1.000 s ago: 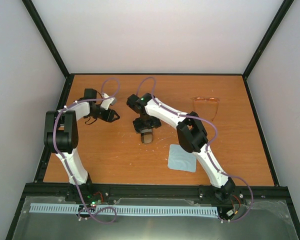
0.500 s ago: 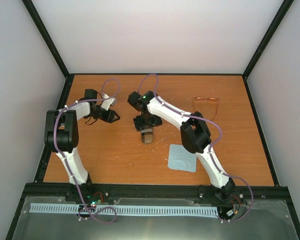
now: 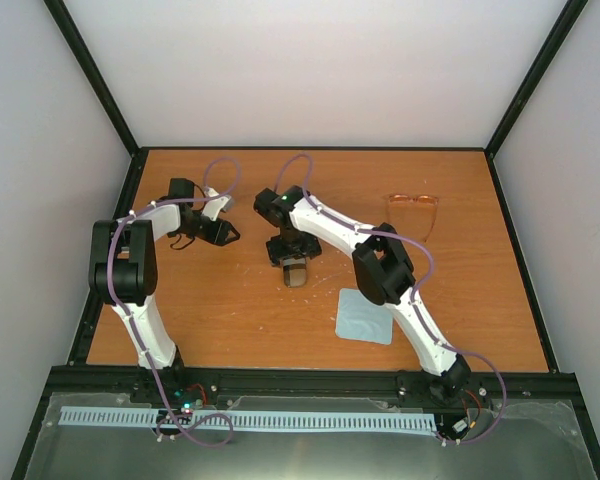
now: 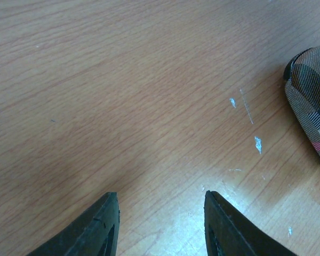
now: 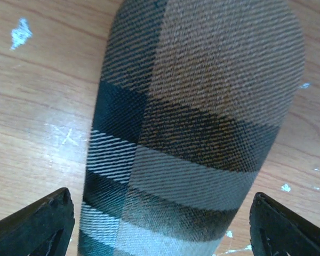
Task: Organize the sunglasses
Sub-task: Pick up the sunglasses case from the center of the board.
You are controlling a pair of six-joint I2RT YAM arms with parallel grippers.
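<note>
The sunglasses, thin-framed with orange-tinted lenses, lie at the back right of the table, away from both grippers. The brown striped oval case rests mid-table. My right gripper hangs directly over it. In the right wrist view the case fills the space between the wide-open fingers of that gripper, with a small gap on each side. My left gripper is open over bare wood to the left of the case. In the left wrist view, only the case's end shows to the right of the left gripper.
A light blue square cloth lies on the table in front of the case, beside the right arm. Black frame rails edge the wooden table, with grey walls behind. Small white flecks mark the wood.
The right arm wavered slightly above the case and is back almost where it was. The left arm has not moved.
</note>
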